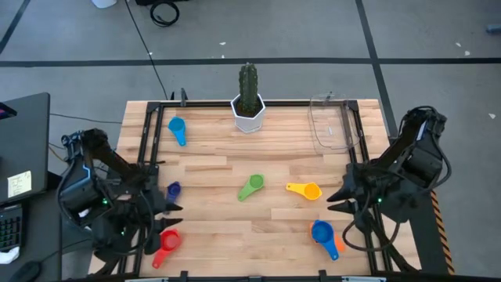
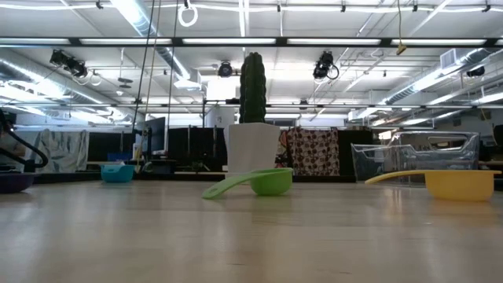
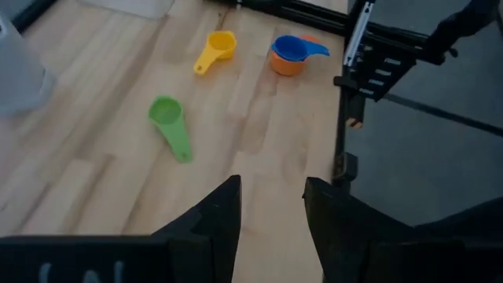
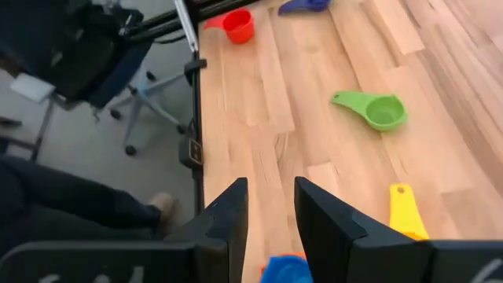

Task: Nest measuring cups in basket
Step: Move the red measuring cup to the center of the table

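On the wooden table lie a light blue cup [image 1: 177, 129], a purple cup [image 1: 173, 189], a green cup [image 1: 251, 186], a yellow cup [image 1: 305, 189] and a red cup [image 1: 167, 243]. A blue cup [image 1: 321, 231] sits in an orange cup [image 3: 287, 64] near the right front corner. The clear basket [image 1: 333, 121] stands at the far right. My left gripper [image 1: 174, 205] hovers open at the left edge, between the purple and red cups. My right gripper [image 1: 335, 194] hovers open at the right edge, just right of the yellow cup.
A white pot with a green cactus [image 1: 249, 102] stands at the middle of the far edge, left of the basket. A black frame [image 1: 147, 157] runs along the table's sides. The middle of the table around the green cup is bare wood.
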